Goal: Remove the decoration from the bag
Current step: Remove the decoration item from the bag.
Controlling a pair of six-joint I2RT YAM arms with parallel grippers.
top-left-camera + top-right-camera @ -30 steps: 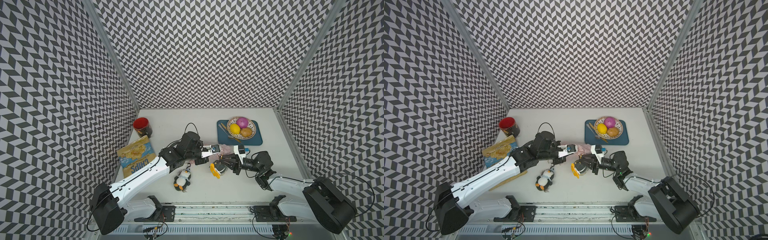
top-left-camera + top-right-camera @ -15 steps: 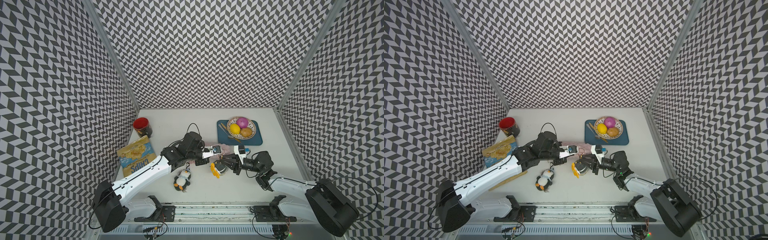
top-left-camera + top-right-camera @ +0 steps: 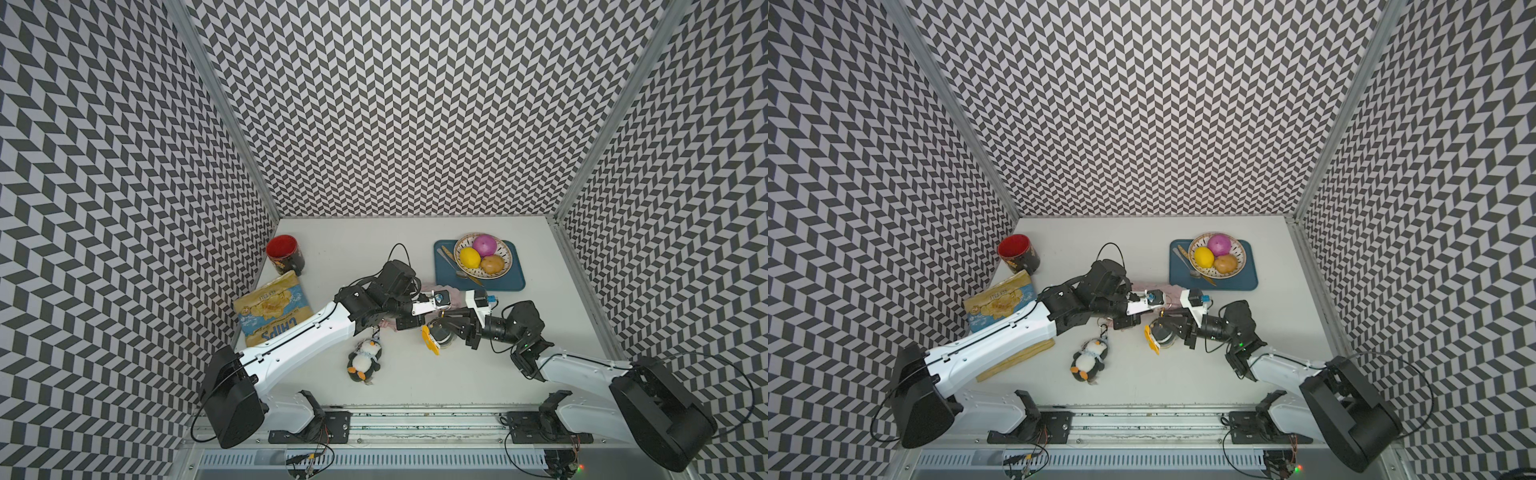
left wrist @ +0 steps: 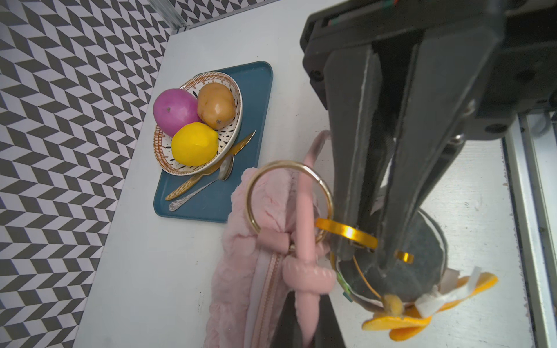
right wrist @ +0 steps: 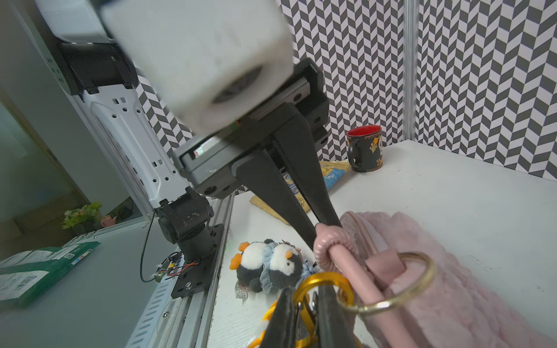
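Observation:
The pale-pink fluffy bag point(image 4: 238, 286) point(image 5: 470, 283) lies on the table under both wrists, with only a patch showing in a top view point(image 3: 457, 296). Its gold ring point(image 4: 283, 163) point(image 5: 391, 305) carries a yellow carabiner point(image 4: 346, 232) point(image 5: 322, 277). The decoration point(image 4: 422, 271) point(image 3: 432, 338), a grey plush with orange feet, hangs from that clip. My right gripper point(image 5: 306, 293) point(image 4: 366, 256) is shut on the carabiner. My left gripper point(image 4: 304, 319) point(image 5: 325, 227) is shut on the bag's pink cord strap point(image 4: 303, 211), just behind its knot.
A penguin plush point(image 3: 365, 360) lies near the front, its chain running under my left wrist. A chips packet point(image 3: 272, 309) and a red-lined mug point(image 3: 284, 253) sit at the left wall. A blue tray point(image 3: 515, 283) with a fruit bowl stands behind the bag.
My left arm has shifted very slightly to the right. Both grips hold as before, and the bag and decoration stay in place.

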